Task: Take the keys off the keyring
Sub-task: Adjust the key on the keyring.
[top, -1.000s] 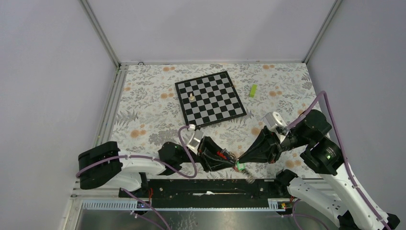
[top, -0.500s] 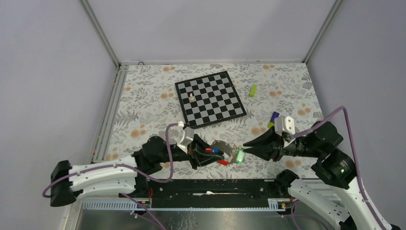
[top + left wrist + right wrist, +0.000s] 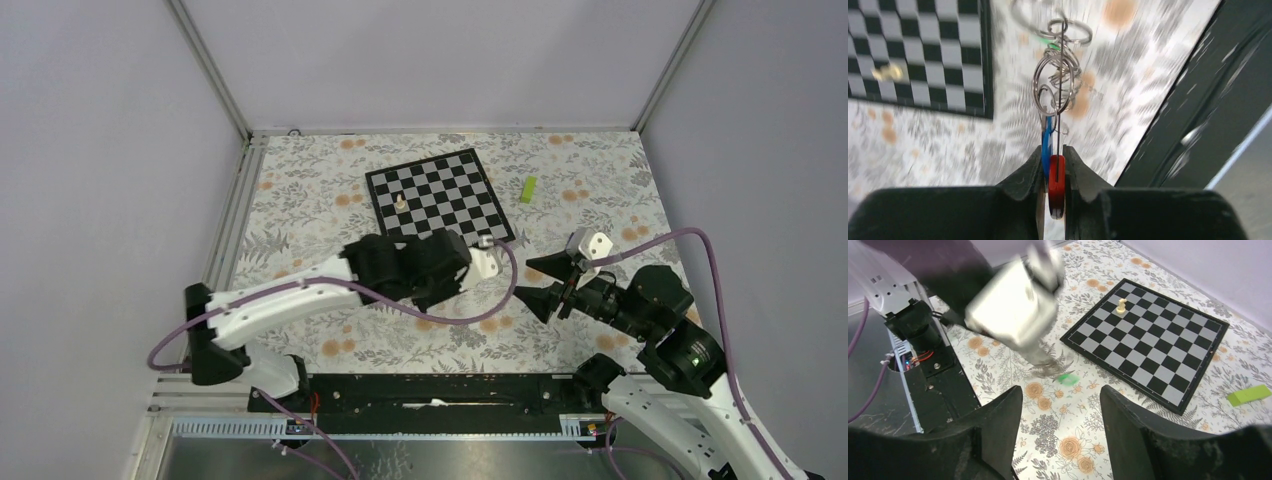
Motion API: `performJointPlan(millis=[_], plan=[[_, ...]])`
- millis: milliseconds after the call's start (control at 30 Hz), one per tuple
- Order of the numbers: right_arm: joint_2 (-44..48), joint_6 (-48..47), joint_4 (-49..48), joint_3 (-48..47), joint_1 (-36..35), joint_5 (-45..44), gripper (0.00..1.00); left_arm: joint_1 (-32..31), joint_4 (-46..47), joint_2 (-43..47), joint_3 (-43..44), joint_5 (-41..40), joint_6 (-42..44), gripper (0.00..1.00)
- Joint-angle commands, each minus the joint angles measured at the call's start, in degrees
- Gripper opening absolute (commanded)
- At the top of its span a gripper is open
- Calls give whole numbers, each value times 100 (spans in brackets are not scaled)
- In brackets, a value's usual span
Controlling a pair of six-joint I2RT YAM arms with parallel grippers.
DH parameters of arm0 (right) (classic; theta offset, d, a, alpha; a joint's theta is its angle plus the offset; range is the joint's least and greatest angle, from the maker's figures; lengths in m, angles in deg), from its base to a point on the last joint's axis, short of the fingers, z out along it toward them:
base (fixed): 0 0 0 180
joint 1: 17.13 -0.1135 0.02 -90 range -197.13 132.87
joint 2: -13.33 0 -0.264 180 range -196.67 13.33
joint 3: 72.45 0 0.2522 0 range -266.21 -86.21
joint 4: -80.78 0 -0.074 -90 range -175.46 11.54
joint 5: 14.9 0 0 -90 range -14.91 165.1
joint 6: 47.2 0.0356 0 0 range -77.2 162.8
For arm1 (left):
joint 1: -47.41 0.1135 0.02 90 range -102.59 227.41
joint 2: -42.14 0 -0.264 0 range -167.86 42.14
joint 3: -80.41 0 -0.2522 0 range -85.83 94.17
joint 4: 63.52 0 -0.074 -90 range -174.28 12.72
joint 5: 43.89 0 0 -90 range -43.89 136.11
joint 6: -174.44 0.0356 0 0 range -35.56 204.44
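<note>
left tool: pressed together, pinching red key and blue key | keyring: hanging beyond those tips over floral surface, by near edge of chessboard | green key: blurred, at the rings | right tool: spread, gripping nothing, pointed at the bunch from nearby | lime-green block: right of chessboard, well apart

Left arm crosses centre, screening chessboard near edge; open gap ahead of right end effector.
</note>
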Motion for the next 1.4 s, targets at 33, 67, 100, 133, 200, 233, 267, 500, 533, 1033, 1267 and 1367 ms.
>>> performJointPlan(millis=[33,67,100,133,200,233,267,500,533,1033,1267,1367], plan=[[194,114,-154,111,6,-461,67,-22,-2369,-522,768,-874,904,0],[236,128,-158,152,7,-506,67,-21,-2562,-628,923,-808,1001,0],[268,145,-155,183,3,-535,67,-20,-2721,-734,1046,-697,1095,0],[294,168,-156,206,6,-559,68,-20,-2803,-812,1108,-512,1198,0],[341,236,-151,263,5,-587,68,-20,-2803,-939,1034,-268,1416,0],[350,266,-150,277,6,-593,68,-20,-2809,-1037,979,-268,1440,0],[366,287,-129,280,9,-593,68,-20,-2818,-1129,935,-287,1436,0],[478,350,6,263,9,-815,69,-20,-2846,-1349,995,-68,1478,0],[501,370,4,268,9,-880,69,-20,-2847,-1339,1030,-68,1478,0],[1944,2145,-1477,2357,7,-1355,71,-21,-2897,-957,1193,-140,1610,0],[1210,3262,-2524,2987,10,-1036,71,-29,-2935,-917,1588,-247,1784,0],[1057,3681,-3720,3678,7,-569,73,-29,-2940,-957,1935,-315,2025,0]])
